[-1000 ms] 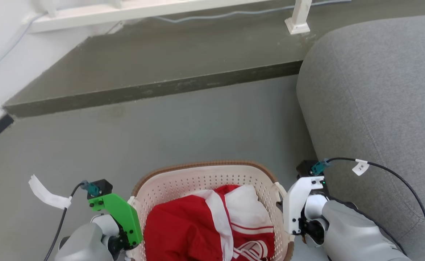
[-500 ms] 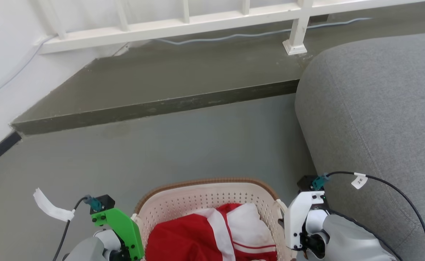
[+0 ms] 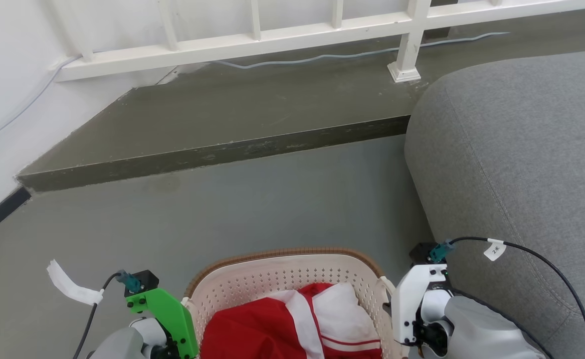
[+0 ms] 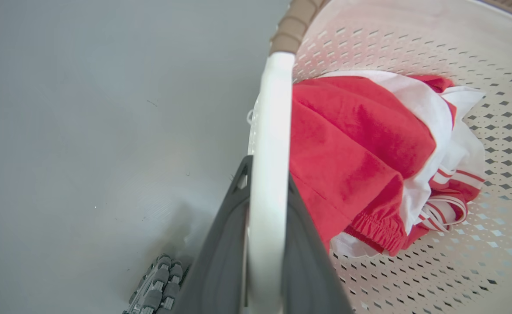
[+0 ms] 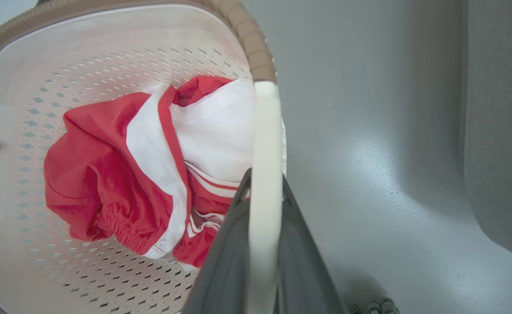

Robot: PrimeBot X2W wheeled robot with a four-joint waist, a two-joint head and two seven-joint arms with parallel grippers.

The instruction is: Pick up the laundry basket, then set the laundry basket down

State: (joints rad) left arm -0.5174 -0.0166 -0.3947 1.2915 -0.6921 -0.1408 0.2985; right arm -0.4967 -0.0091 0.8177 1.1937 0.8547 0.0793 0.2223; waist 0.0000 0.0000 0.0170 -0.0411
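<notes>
Clamping the white side handles [image 4: 271,109], the left gripper [image 4: 266,175] and right gripper [image 5: 262,175] hold the laundry basket [image 3: 282,251] between them, with red-and-white clothing [image 3: 252,329] inside. A grey sofa [image 3: 511,149] crowds the right gripper's outer side. Bare floor [image 3: 272,199] opens ahead to a raised step [image 3: 212,155].

Bright, even, soft light overall. Head view sharp, slight bend at edges. Wrist views: strong wide-angle warp, pale sheen on floor [image 5: 369,144], soft shadow on it beside laundry basket [image 4: 413,39]; close-up fingers [image 4: 221,261] & handle [image 4: 269,131] blurred
</notes>
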